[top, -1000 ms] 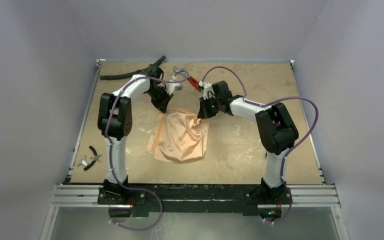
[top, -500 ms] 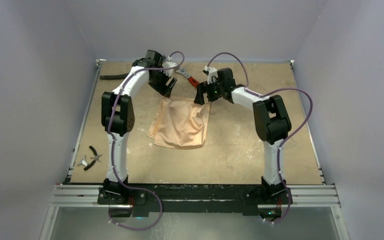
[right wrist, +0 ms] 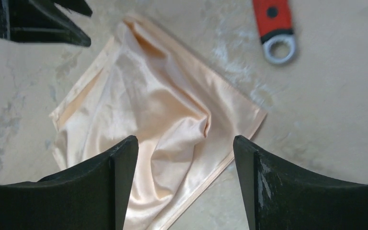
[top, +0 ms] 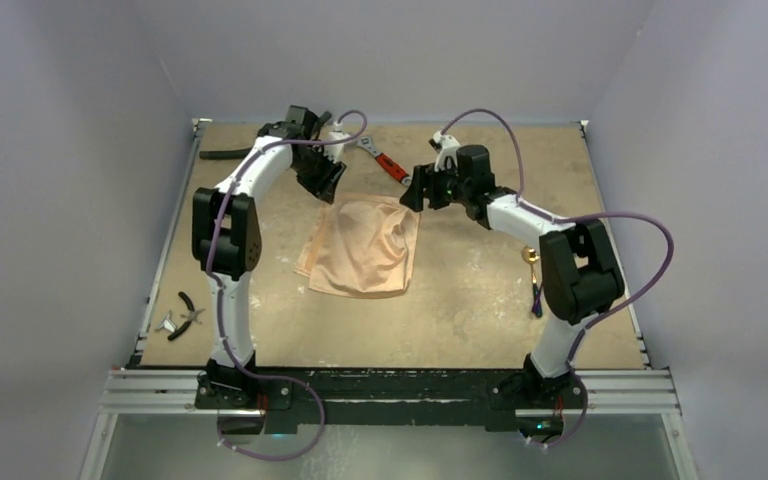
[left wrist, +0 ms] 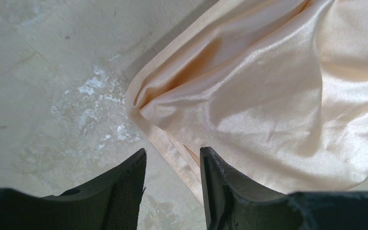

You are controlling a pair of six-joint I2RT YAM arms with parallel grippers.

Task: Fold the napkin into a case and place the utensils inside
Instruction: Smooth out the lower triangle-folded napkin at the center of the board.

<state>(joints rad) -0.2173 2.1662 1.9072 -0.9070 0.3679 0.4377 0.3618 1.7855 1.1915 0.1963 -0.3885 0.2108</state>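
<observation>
Whereas a second ago both pincers pinched its far corners, the soft peach-orange satin napkin (top: pixel 363 258) now lies released on the beige tabletop (top: pixel 480 300). It is a roughly square, layered sheet with a creased bulge on the right pincer's side, lying below and between the two pincers.

Left pincer (left wrist: pixel 172 158): risen clear of the cloth, jaws narrowly parted and empty, with the napkin's far-left corner just ahead of its tips.

Right pincer (right wrist: pixel 184 143): also lifted, jaws wide and empty, with the napkin's far-right corner beneath and slightly ahead of it. The red-handled steel wrench (right wrist: pixel 274 24) lies beyond this pincer, apart from the cloth.

With the right arm swung outward, the slim gold and dark purple utensils (top: pixel 533 275) now show well to that pincer's right, beside its elbow and untouched.

Reading: one fold appears complete and set down. Further folds seem needed before a pocket exists, and the utensils remain to be fetched, most plausibly by the right pincer.
</observation>
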